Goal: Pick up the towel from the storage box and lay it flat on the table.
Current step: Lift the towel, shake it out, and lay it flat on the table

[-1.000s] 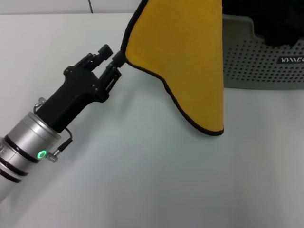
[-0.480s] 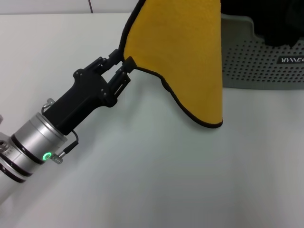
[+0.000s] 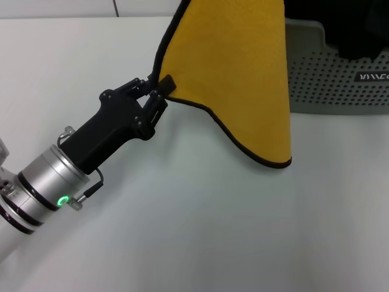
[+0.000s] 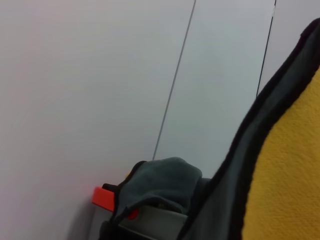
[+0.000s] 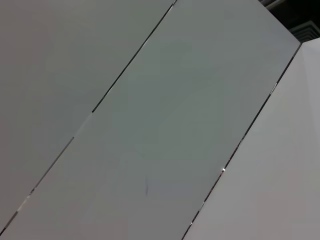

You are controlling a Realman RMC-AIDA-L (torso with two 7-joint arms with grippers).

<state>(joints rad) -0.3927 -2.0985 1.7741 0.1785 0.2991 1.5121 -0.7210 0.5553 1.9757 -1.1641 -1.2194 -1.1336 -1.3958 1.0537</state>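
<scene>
- The towel (image 3: 234, 73), mustard-yellow with a thin black edge trim, hangs in the air above the table (image 3: 200, 231); its top runs out of the head view at the far edge
- It hangs as a broad sheet that narrows to a rounded lower corner on the right, and that corner is low over the white tabletop; whether it touches the surface cannot be told
- The left gripper (image 3: 159, 87) reaches in from the near left, its black body on a silver wrist with a green light, and its jaws are closing on the towel's left edge, around the black trim
- From the spot between the jaws the lower hem curves down and to the right toward the hanging corner
- In the left wrist view the towel (image 4: 287, 175) fills one side, yellow pile bordered by a dark band, with a dark grey fold of cloth (image 4: 160, 182) beside it and a small red part (image 4: 107, 197) just under that fold
- The storage box (image 3: 337, 79), pale grey-green with dotted sides and a black label, stands on the table at the far right, partly behind the towel
- Dark black fabric (image 3: 340, 27) lies over the box's rim at the far right
- The right gripper does not show in any view; the right wrist view shows only pale flat panels (image 5: 165, 115) with thin dark seams
</scene>
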